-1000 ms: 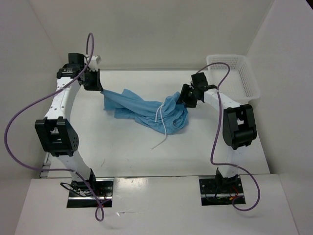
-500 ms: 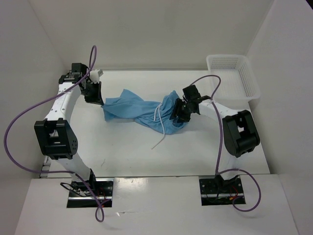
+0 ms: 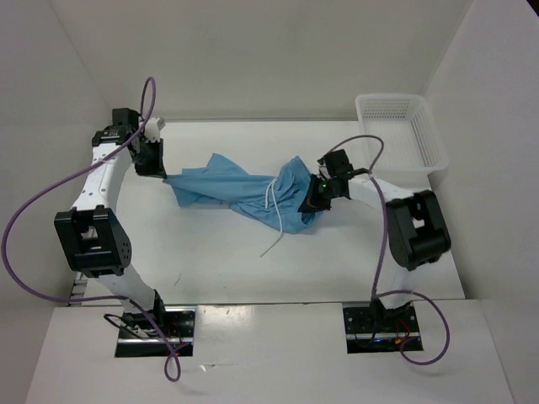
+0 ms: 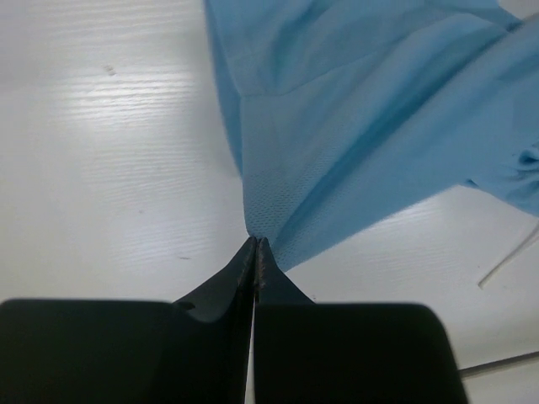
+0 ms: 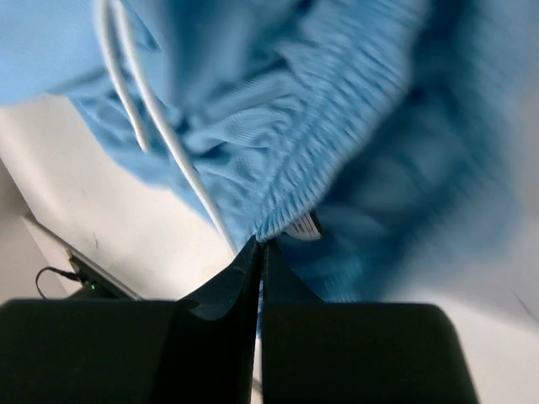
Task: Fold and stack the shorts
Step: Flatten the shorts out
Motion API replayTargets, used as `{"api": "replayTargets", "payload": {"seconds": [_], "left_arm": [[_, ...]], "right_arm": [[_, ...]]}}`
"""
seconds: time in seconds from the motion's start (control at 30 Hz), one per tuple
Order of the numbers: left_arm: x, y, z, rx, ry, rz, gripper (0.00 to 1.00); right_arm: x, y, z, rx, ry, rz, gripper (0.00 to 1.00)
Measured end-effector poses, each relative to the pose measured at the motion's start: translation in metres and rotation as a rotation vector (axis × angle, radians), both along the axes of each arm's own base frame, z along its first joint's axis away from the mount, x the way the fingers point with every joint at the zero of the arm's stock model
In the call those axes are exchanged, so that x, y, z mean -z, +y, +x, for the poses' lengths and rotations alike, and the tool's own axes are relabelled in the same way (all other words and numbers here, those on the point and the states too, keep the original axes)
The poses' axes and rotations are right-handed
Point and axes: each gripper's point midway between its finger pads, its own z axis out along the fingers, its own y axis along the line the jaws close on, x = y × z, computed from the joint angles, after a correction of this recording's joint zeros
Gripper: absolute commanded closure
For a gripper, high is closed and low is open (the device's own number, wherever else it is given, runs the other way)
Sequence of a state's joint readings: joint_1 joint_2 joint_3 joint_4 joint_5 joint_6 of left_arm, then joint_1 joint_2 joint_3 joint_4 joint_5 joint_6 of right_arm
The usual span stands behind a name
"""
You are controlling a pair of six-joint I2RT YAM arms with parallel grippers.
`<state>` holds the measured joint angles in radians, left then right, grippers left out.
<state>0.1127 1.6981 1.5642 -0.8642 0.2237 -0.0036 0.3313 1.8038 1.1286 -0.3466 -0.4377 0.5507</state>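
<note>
The sky-blue shorts point(image 3: 240, 192) are stretched across the middle of the tabletop point(image 3: 210, 269). One fabric corner is pinched in the closed left hand point(image 4: 255, 244), and the gathered waistband point(image 5: 337, 147) is gripped by the closed right hand point(image 5: 259, 244).

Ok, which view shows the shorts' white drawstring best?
Top external: the drawstring shows whole, from the bunched shorts to its loose end on the table. Right wrist shows only a close stretch by the waistband; left wrist catches a sliver at its right edge.
</note>
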Motion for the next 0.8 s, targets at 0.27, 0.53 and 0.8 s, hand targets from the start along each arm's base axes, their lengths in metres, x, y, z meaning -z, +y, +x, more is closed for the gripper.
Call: {"api": "replayTargets", "payload": {"seconds": [0.27, 0.53, 0.8], "left_arm": [[-0.007, 0.057, -0.007, -0.152, -0.012, 0.060, 1.00], [-0.006, 0.041, -0.028, -0.121, 0.022, 0.023, 1.00], [0.000, 0.033, -0.035, -0.104, 0.053, -0.013, 1.00]], "right_arm": [[-0.062, -0.076, -0.050, 0.113, -0.065, -0.048, 0.96], [-0.034, -0.095, -0.090, 0.068, 0.129, -0.149, 0.34], [-0.072, -0.071, -0.020, -0.003, -0.082, -0.133, 0.31]]}}
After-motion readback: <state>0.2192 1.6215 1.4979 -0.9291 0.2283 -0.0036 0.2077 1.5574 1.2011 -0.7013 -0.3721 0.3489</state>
